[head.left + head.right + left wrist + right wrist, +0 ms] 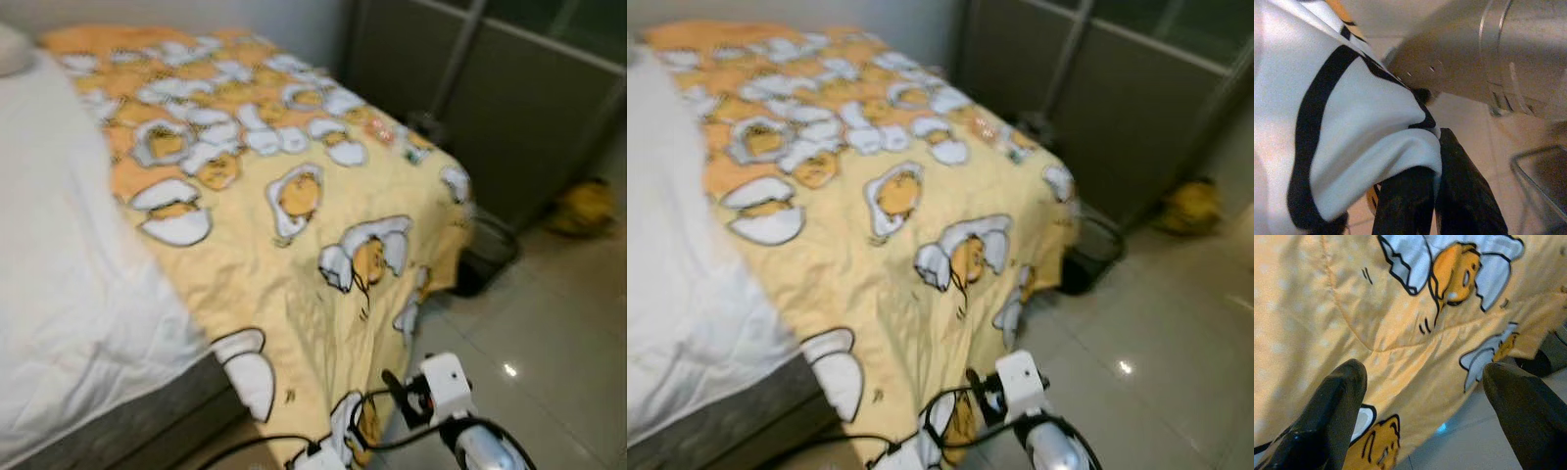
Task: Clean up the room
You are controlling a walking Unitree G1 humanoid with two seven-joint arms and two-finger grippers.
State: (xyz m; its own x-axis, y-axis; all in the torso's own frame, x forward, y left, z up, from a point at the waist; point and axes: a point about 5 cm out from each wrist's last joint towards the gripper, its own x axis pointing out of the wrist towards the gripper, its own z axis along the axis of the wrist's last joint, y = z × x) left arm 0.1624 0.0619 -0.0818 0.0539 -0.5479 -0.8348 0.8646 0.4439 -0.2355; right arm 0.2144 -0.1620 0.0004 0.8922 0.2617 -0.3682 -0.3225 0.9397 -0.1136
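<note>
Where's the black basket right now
The black basket sits on the tiled floor at the foot corner of the bed, under the yellow blanket's hanging edge, on the robot's right, in front of the dark wardrobe.

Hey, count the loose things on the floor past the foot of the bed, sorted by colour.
Black wire basket: 1
Yellow soft object by the grey wardrobe: 1, too blurred to identify
Total: 2
</note>
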